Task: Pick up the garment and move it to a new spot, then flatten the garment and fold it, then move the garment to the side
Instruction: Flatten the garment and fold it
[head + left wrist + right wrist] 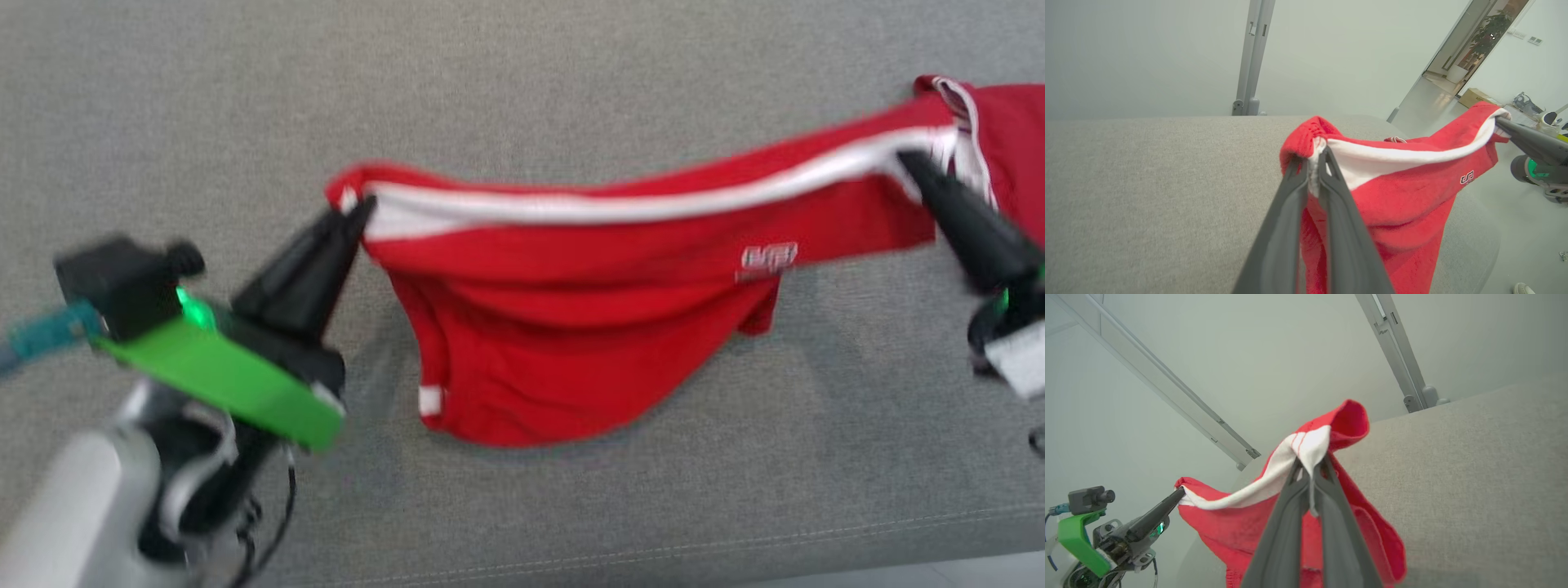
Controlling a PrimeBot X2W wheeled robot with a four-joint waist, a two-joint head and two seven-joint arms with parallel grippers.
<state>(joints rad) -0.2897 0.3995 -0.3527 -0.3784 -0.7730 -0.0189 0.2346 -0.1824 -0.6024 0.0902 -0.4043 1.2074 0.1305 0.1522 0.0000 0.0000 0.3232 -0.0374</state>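
Observation:
The garment [571, 302] is red with a white side stripe and a small white logo. It hangs stretched between my two grippers above the grey cushion [522, 82], its lower part sagging down. My left gripper [359, 214] is shut on the garment's left end at the white stripe. My right gripper [910, 162] is shut on the right end, where more red cloth spills past it. In the left wrist view the fingers [1292, 179] pinch the white edge of the garment [1404, 204]. The right wrist view shows its fingers [1296, 486] clamping the white stripe of the garment [1233, 526].
A grey upholstered surface [1147, 183] spreads under the garment, its front seam [735, 543] low in the head view. Behind it stand a pale wall and metal frame posts [1253, 57]. A doorway with a plant [1486, 36] and boxes lies beyond the cushion's end.

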